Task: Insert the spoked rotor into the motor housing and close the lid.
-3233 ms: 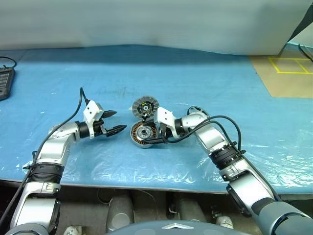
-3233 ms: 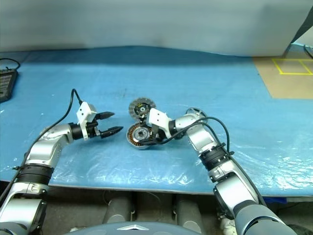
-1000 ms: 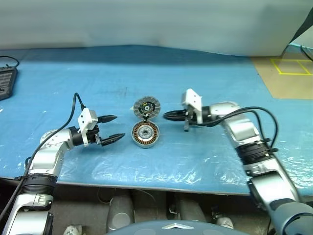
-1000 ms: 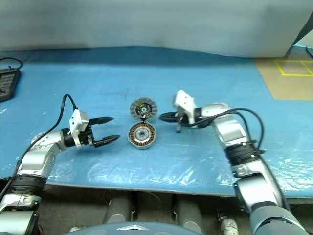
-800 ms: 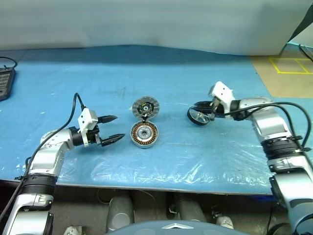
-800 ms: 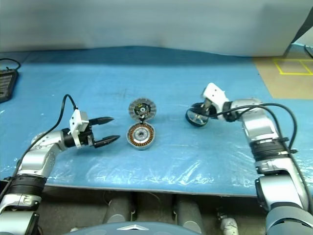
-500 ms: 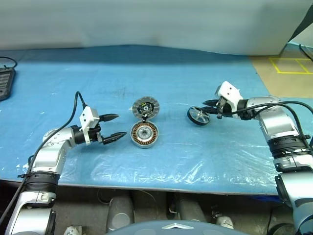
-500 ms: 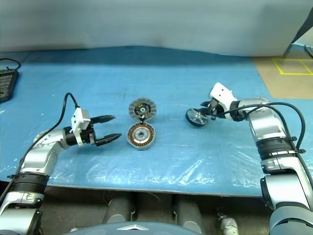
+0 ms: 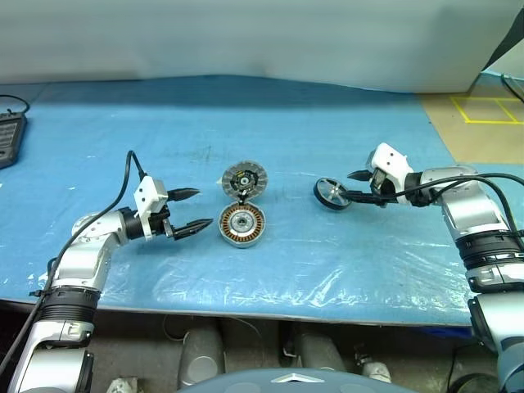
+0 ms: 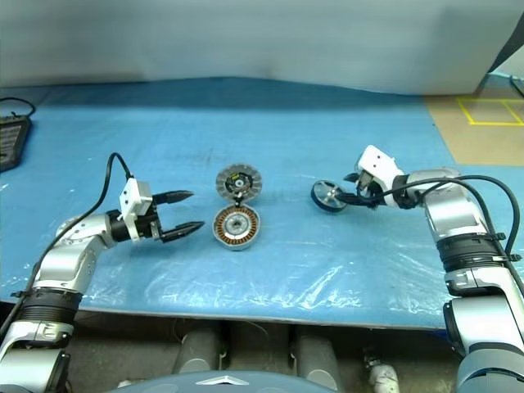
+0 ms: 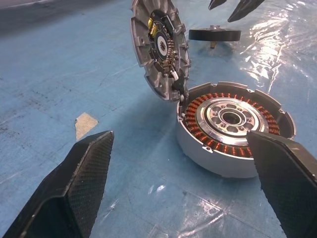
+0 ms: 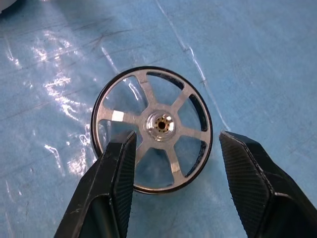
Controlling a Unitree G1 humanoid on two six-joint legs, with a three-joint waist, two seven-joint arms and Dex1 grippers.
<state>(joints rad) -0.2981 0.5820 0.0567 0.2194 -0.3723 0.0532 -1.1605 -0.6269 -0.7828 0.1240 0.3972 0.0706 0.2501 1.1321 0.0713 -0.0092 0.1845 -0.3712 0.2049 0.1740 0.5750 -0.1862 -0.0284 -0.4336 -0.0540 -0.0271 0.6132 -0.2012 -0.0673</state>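
Up close, spoked rotor flat between parted, empty right gripper fingers; left gripper agape, empty.

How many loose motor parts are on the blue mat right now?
2: motor housing mid-mat with lid hinged open at its far rim, spoked rotor lying apart before the right gripper.
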